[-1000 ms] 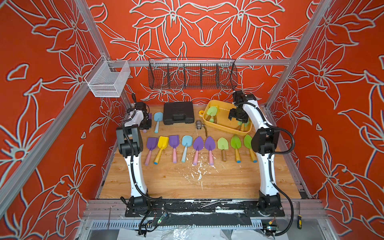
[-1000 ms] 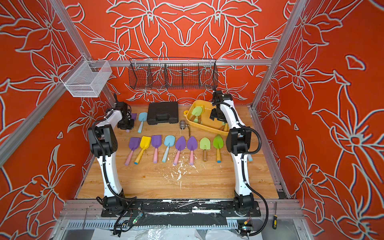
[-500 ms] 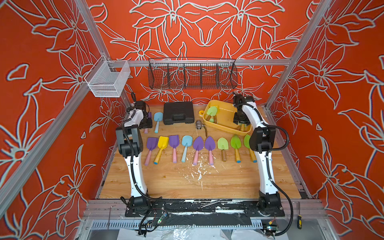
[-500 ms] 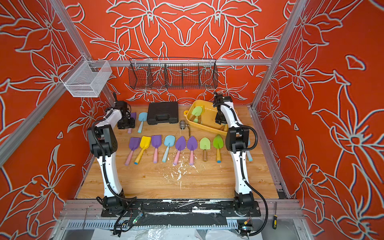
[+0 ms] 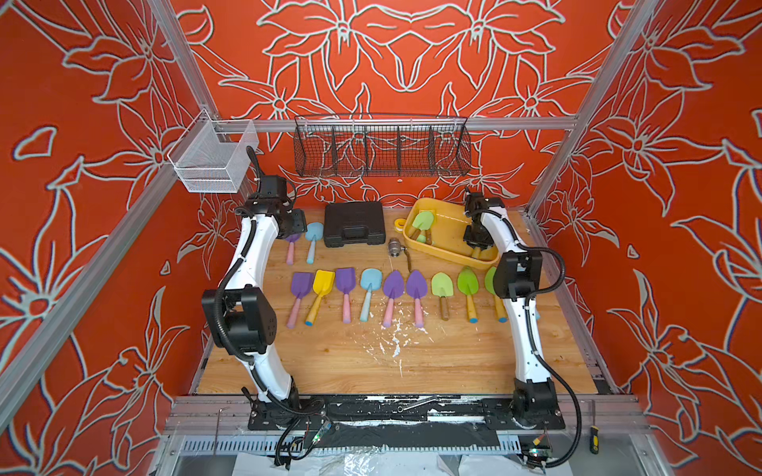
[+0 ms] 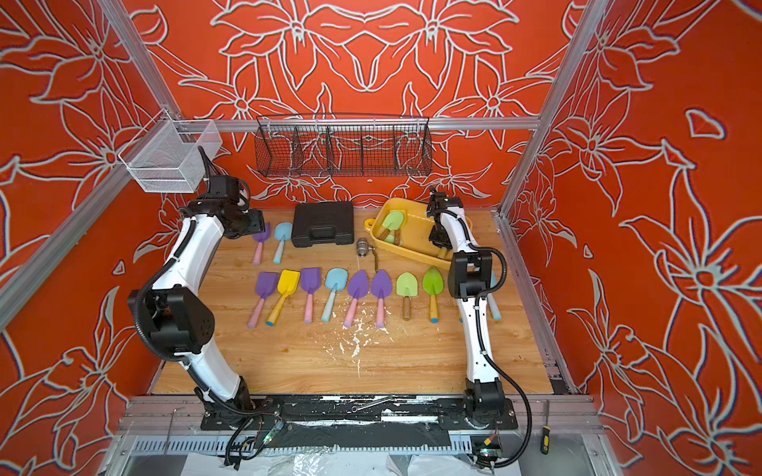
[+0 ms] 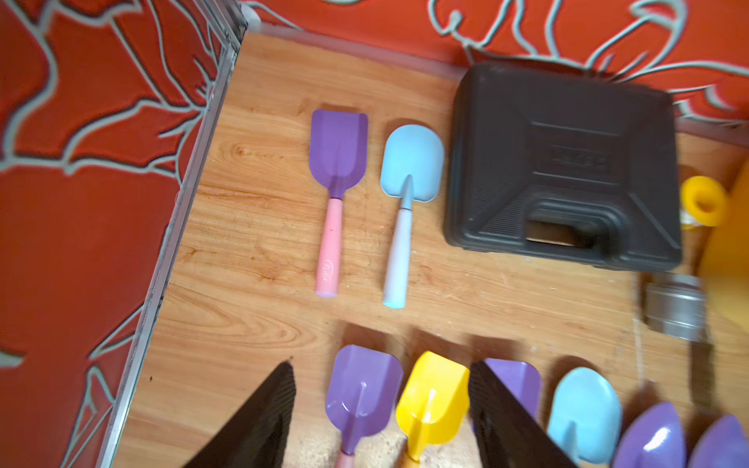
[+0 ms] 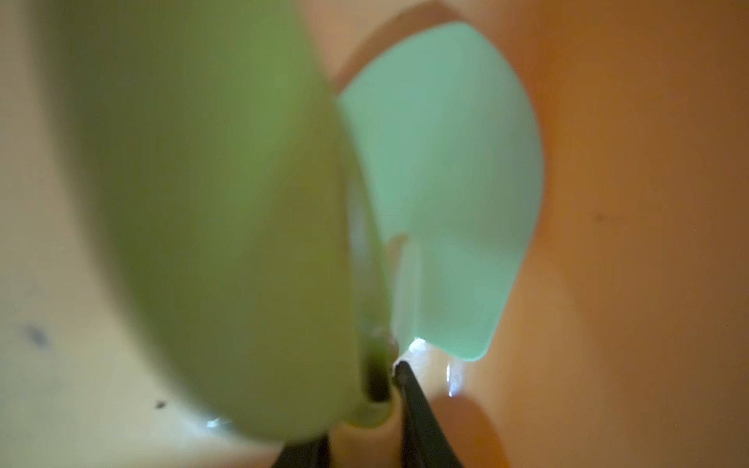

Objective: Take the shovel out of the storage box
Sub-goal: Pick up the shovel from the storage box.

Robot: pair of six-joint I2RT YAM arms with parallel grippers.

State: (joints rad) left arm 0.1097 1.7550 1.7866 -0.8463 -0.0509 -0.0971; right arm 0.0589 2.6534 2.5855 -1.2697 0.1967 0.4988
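Roughly a dozen shovels (image 5: 393, 284) lie in rows on the table (image 5: 350, 362), so I judge removal well advanced. The storage box (image 5: 441, 254) sits far right. My right fingers (image 8: 417, 413), down in its near-right end, pinch the handle of a green shovel (image 8: 223, 202), which is not yet out of the box. A light-green shovel (image 5: 424, 220) lies at the far-left end. My left fingers (image 7: 263, 417) stand apart, empty, above the far-left table.

Right jaws inside storage box (image 5: 447, 239); green shovel (image 5: 423, 220) at opposite end.
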